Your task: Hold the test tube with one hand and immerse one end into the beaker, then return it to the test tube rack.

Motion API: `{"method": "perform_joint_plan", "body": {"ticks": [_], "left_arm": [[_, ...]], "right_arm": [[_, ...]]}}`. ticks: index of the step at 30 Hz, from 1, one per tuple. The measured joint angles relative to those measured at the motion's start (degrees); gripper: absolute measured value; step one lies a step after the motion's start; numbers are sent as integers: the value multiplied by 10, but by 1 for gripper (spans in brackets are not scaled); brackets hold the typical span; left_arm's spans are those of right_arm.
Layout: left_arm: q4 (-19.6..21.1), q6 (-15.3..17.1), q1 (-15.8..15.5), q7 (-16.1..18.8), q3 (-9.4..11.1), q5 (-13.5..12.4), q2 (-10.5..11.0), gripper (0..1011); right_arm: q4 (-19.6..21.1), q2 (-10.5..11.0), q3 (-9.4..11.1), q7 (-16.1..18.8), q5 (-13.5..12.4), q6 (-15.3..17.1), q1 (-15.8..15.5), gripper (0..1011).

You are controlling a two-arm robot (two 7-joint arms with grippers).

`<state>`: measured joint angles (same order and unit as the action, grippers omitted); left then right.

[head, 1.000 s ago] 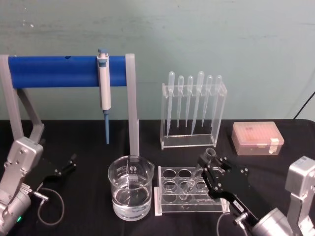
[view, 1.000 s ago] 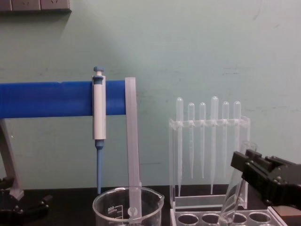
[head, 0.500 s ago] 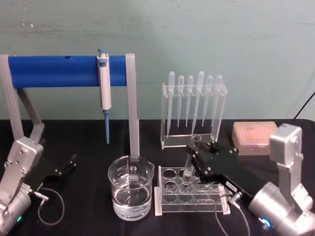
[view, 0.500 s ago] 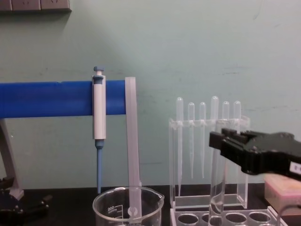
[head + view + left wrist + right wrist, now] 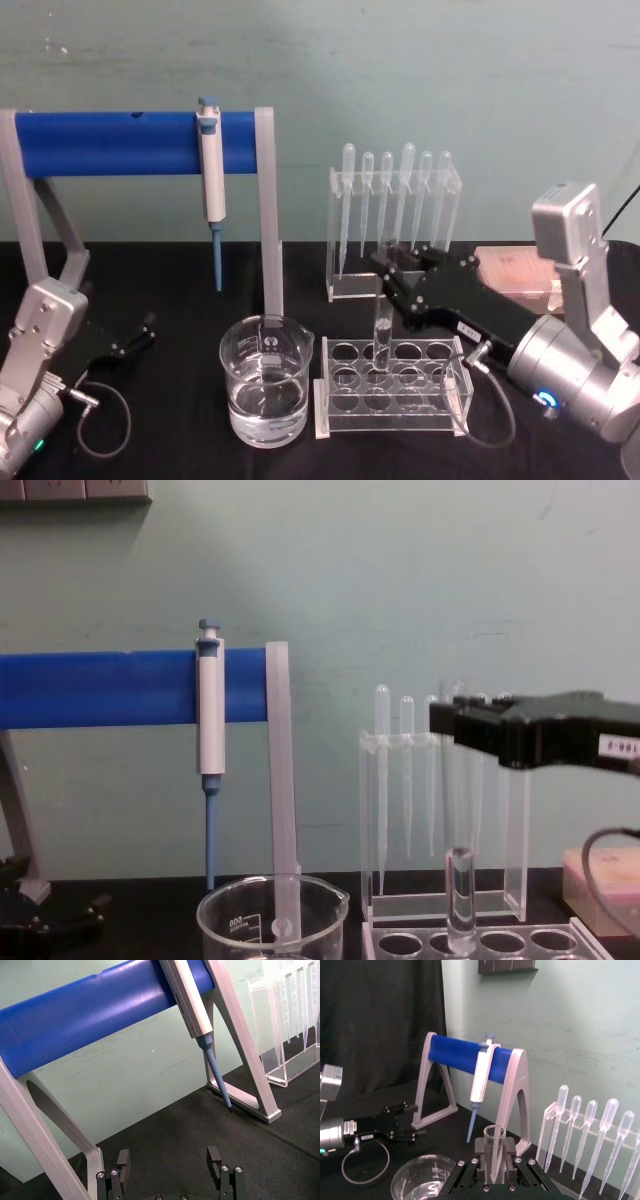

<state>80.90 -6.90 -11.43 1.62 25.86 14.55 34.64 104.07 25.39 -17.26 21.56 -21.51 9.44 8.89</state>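
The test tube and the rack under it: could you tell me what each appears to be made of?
The test tube looks like glass: clear, glossy, thin-walled, with sharp highlights. The rack is likely clear acrylic: thick flat panels with bright edges.

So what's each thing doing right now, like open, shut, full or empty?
Test tube: upright, held near its top, bottom end at the rack.
Right gripper: shut on the test tube.
Left gripper: open, parked at the left.
Beaker: upright, partly filled with clear liquid.
Rack: other holes empty.
Pipettes: hanging upright.
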Motion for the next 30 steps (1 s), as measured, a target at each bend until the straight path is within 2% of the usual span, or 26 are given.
{"method": "perform_joint_plan", "body": {"ticks": [10,18,30], "left_arm": [[0,0,0,0,0,0,0,1000],[0,0,0,0,0,0,0,1000],[0,0,0,0,0,0,0,1000]], "right_arm": [[27,14,11,-11,-34,39,17,226],[34,22,8,-17,-54,52,21,226],[34,22,8,-17,-54,52,21,226]]}}
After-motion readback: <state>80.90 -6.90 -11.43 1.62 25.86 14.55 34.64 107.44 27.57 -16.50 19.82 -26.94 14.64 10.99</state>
